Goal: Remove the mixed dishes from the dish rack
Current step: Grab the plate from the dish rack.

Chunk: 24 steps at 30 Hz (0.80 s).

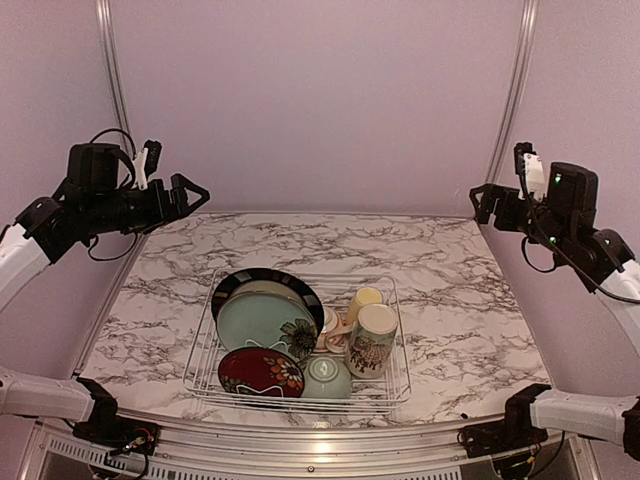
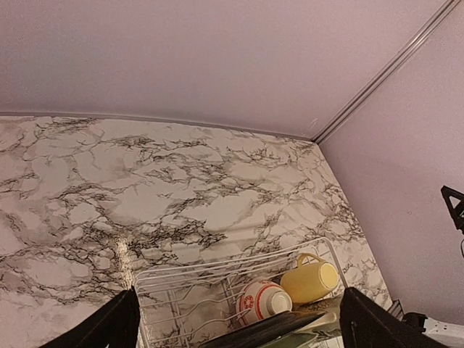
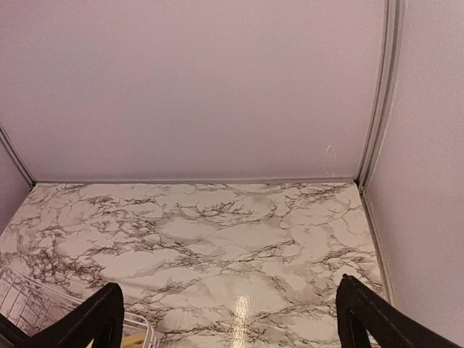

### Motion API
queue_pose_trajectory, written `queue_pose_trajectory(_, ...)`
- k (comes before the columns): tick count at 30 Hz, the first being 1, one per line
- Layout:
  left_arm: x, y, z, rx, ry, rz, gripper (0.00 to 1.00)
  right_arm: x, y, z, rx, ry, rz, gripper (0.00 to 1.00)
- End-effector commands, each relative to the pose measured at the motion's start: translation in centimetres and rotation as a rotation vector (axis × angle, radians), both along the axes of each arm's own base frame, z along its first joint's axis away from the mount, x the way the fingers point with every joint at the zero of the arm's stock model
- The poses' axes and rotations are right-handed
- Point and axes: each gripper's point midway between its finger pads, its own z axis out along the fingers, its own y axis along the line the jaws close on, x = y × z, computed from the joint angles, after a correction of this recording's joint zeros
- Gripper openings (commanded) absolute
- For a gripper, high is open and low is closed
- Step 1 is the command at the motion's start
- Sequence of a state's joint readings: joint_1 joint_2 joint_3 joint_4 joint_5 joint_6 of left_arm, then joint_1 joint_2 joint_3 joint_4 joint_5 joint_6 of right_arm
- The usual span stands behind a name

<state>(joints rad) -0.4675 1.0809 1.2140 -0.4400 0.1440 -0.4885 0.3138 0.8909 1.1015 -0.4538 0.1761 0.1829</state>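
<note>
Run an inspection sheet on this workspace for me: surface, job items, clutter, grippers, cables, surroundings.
Surface: marble-patterned table.
Job's things: dish rack at front centre, loaded. Teal plate and red floral plate lean on its left side; green bowl at the front; patterned mug and yellow cup on the right, the cup on its side; white-and-red bowl mid-rack.
Clutter: nothing seen.
Grippers: left gripper and right gripper both open, empty, raised at the table's sides.
Cables: black cable loops above the left arm; another cable runs along the right arm; both away from the rack.
Surroundings: lilac walls, metal frame rails.
</note>
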Motion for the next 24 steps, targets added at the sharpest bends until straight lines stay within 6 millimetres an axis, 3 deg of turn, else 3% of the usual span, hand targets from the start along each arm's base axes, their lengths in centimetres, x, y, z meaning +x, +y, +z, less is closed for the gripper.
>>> queue_pose_trajectory(1, -0.6, -0.6, -0.5, 0.043, 0.003, -0.028, 0.99, 0.5, 3.7, -1.5, -0.035, 0.023, 0.216, 0.99)
queue_pose_trajectory(5, -1.3, -1.1, -1.5, 0.052, 0.019, -0.049, 0.99, 0.7, 7.5, -2.4, -0.044, 0.043, 0.378, 0.99)
queue_pose_trajectory(9, -1.5, -1.5, -3.1, 0.073, 0.051, -0.054, 0.99, -0.5, 14.7, -2.7, -0.056, 0.029, 0.621, 0.99)
queue_pose_trajectory(15, -1.8, -1.5, -4.9, 0.1, 0.092, -0.037, 0.99, -3.2, 24.7, -5.6, -0.14, 0.046, 0.936, 0.96)
queue_pose_trajectory(20, -2.1, -2.1, -5.4, 0.087, 0.105, -0.041, 0.99, -4.7, 30.1, -7.6, -0.209, 0.036, 1.099, 0.86)
queue_pose_trajectory(24, -2.7, -3.1, -5.5, 0.062, 0.115, -0.061, 0.99, -4.3, 32.8, -9.6, -0.255, 0.072, 1.142, 0.74)
